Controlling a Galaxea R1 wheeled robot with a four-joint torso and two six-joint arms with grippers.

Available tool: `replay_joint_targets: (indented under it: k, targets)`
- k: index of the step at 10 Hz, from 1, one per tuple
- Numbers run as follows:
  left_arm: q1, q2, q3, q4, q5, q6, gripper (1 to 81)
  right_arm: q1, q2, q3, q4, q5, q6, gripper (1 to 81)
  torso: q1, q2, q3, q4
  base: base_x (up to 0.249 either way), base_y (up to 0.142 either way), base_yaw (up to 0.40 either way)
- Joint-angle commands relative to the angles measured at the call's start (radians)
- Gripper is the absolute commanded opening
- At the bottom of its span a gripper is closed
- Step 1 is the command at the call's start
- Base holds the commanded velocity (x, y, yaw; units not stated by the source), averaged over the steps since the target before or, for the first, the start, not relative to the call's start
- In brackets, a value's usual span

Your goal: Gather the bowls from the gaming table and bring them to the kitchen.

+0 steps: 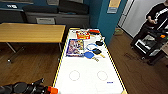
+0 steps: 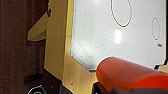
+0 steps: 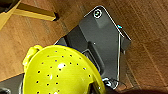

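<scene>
**A:** Bowls: where are they?

**B:** The orange-red bowl (image 2: 130, 73) shows large and close in the left wrist view, over the near end of the gaming table (image 2: 100, 35). In the head view an orange bit sits at the tip of the left arm (image 1: 25, 88), by the table's near-left corner. The yellow-green bowl (image 3: 60, 72), dotted with small holes, looms in the right wrist view above the robot's dark base and the wooden floor (image 3: 150, 55).

**A:** Are the pincers gripping them?

**B:** I cannot tell; no fingers are visible, though both bowls seem carried, I judge.

**A:** So which way lies the next move?

**B:** Off the table, whose long axis runs near to far. Paddles (image 1: 89, 55) and game boxes (image 1: 75, 47) lie at its far half.

**A:** Any readable writing?

**B:** None.
</scene>
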Motion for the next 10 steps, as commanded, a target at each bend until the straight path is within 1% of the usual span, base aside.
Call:
replay_joint_targets:
  k: [1, 2, 3, 4, 5, 6, 7, 8, 9, 10]
  targets:
    - [0.019, -0.036, 0.038, -0.016, -0.049, 0.086, 1.0, 0.012, -0.058, 0.02, -0.028, -0.061, -0.004, 1.0, 0.0, 0.0, 0.072, 0.0, 0.0, 0.0, 0.0]
    - [0.053, -0.027, 0.029, -0.015, -0.059, 0.098, 1.0, 0.012, -0.058, 0.021, -0.03, -0.061, -0.004, 1.0, 0.0, 0.0, 0.101, 0.0, 0.0, 0.0, 0.0]
    - [0.094, -0.014, 0.012, -0.015, -0.082, 0.119, 1.0, 0.011, -0.056, 0.02, -0.03, -0.061, -0.004, 1.0, 0.0, 0.0, 0.147, 0.0, 0.0, 0.0, 0.0]
    - [0.145, 0.0, -0.005, -0.015, -0.098, 0.14, 1.0, 0.011, -0.052, 0.015, -0.03, -0.063, -0.004, 1.0, 0.0, 0.0, 0.176, 0.0, 0.0, 0.0, 0.0]
    - [0.199, 0.014, -0.02, -0.015, -0.114, 0.16, 1.0, 0.011, -0.046, 0.009, -0.03, -0.061, -0.004, 1.0, -0.001, 0.0, 0.116, 0.0, 0.0, 0.0, 0.0]
    - [0.272, 0.042, -0.045, -0.015, -0.152, 0.186, 1.0, 0.011, -0.03, -0.005, -0.03, -0.063, -0.004, 1.0, -0.001, -0.001, 0.142, 0.0, 0.0, 0.0, 0.0]
    - [0.341, 0.082, -0.085, -0.015, -0.191, 0.218, 1.0, 0.005, -0.009, -0.028, -0.028, -0.061, -0.002, 1.0, -0.003, -0.002, 0.15, 0.0, 0.0, 0.0, 0.0]
    - [0.398, 0.115, -0.123, -0.015, -0.212, 0.233, 1.0, 0.003, 0.005, -0.041, -0.028, -0.063, 0.001, 1.0, -0.003, -0.002, 0.158, 0.0, 0.0, 0.0, 0.0]
    - [0.44, 0.147, -0.154, -0.015, -0.24, 0.258, 1.0, -0.003, 0.014, -0.049, -0.028, -0.064, 0.001, 1.0, -0.003, -0.002, 0.211, 0.041, 0.0, 0.0, 0.0]
    - [0.469, 0.157, -0.161, -0.015, -0.25, 0.276, 1.0, -0.002, 0.016, -0.054, -0.028, -0.064, 0.001, 1.0, -0.003, -0.002, 0.222, 0.075, 0.0, 0.0, 0.0]
